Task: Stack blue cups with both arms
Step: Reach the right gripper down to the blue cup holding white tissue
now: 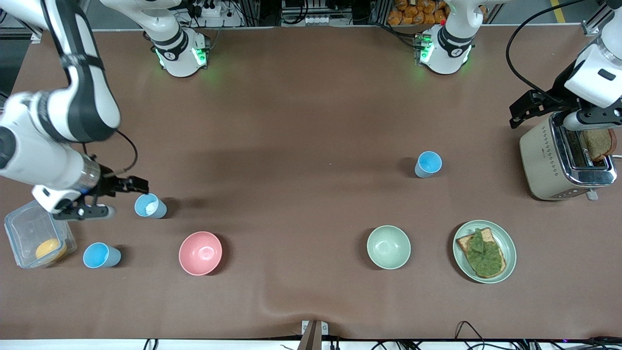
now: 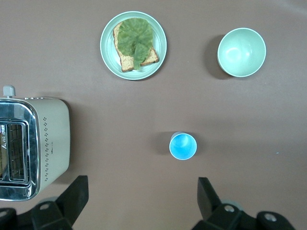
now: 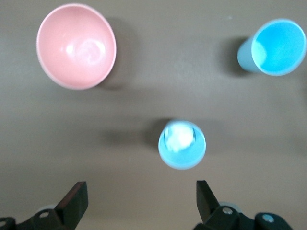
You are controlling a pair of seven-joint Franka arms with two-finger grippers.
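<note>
Nearest, I noted, was my right gripper (image 1: 114,197), jaws wide, empty, just beside an upright blue cup (image 1: 150,205); the left gripper (image 1: 522,109), likewise open, hung by the toaster (image 1: 563,163).

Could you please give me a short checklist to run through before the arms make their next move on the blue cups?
1. Right gripper fingers open, nothing held: ok.
2. Left gripper fingers open, nothing held: ok.
3. Cup by the right gripper upright: ok; something white inside: not ok.
4. Cup toward the left arm's end upright, nothing touching it: ok.
5. Third cup upright, beside the clear container: ok.
6. No cups stacked: ok.
</note>
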